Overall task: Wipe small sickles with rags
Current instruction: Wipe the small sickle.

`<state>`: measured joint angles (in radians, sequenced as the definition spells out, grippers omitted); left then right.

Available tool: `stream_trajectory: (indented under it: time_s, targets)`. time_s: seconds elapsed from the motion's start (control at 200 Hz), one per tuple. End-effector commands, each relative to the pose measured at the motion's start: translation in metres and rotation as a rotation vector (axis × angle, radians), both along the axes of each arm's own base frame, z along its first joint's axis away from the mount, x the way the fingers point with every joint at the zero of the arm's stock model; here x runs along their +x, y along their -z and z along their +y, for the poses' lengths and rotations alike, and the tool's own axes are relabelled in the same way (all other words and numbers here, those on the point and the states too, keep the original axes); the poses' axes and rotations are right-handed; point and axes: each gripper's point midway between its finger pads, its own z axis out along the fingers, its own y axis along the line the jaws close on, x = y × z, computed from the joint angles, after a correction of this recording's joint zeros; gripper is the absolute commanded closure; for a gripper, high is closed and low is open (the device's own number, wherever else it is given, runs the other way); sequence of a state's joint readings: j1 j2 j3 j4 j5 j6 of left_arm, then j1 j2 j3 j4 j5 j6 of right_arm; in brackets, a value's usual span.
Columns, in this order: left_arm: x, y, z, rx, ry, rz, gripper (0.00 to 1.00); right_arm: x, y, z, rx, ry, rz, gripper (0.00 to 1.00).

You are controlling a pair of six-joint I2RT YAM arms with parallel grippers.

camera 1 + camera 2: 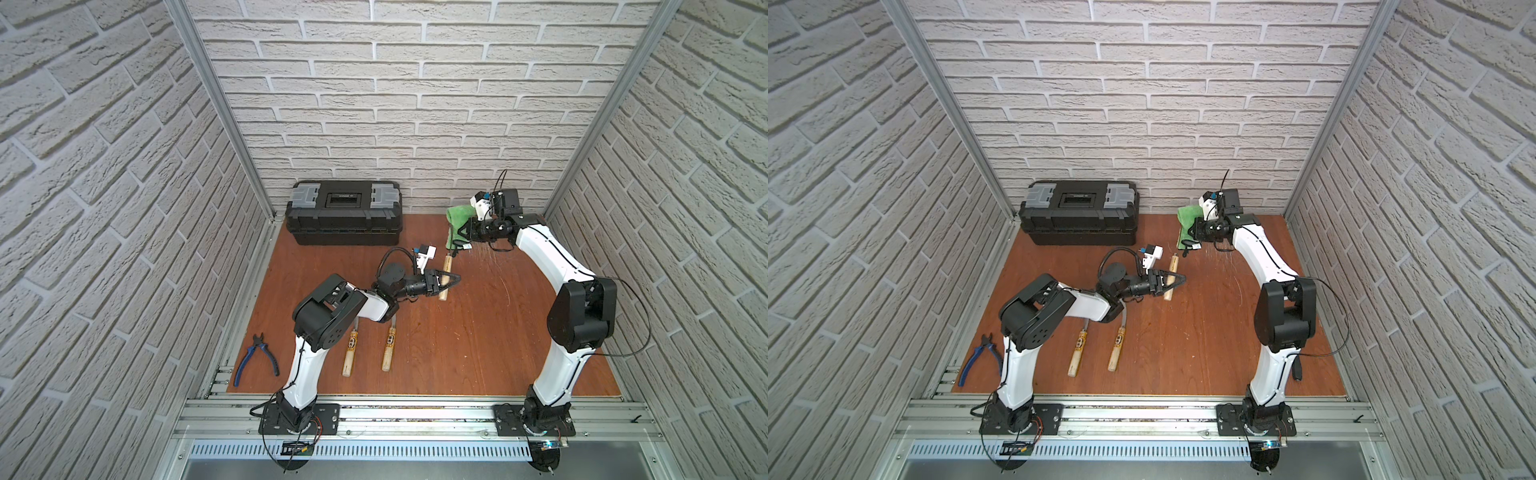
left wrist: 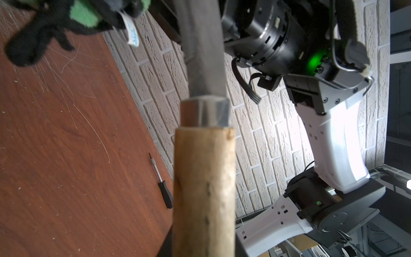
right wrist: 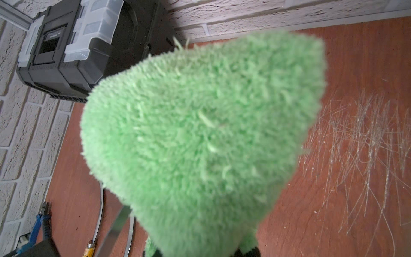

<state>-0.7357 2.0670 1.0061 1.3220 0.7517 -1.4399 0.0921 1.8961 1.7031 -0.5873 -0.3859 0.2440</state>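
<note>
**Sickle (image 1: 447, 264) up, rag (image 1: 455, 220) ready**

Our left gripper (image 1: 453, 279) squeezes its wooden handle, above the middle of the table (image 1: 478, 332). Our right gripper (image 1: 460, 232) pinches the green rag near the blade. We should hold still and rub along the blade slowly.

Apparently behind rag (image 1: 456, 218), most of sickle (image 1: 447, 264) blade

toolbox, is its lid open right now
No, the black toolbox has its lid down flat on the body, with no gap showing in a top view.
</note>
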Motion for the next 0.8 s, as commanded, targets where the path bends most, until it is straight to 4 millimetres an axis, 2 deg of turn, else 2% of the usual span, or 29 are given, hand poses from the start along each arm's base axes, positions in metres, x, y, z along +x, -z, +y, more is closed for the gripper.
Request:
stream_trajectory:
  time_s: [0.0,0.14,0.28,0.535,0.795]
  targets:
    - [-0.009,-0.033,0.004,-0.076,0.002,-0.097,1.0,0.015,-0.02,0.002,0.038,0.014,-0.064,0.97]
    - [-0.008,-0.031,0.003,-0.075,0.002,-0.095,1.0,0.021,-0.022,0.013,0.104,-0.011,-0.073,0.97]
    - [-0.007,-0.03,0.003,-0.073,0.003,-0.092,1.0,0.016,-0.032,0.029,0.194,-0.082,-0.102,0.97]
    - [-0.003,-0.024,0.002,-0.066,0.002,-0.085,1.0,-0.005,-0.053,0.045,0.295,-0.171,-0.147,0.97]
    - [0.002,-0.025,0.005,-0.067,0.0,-0.089,1.0,-0.034,-0.072,0.052,0.293,-0.257,-0.19,0.97]
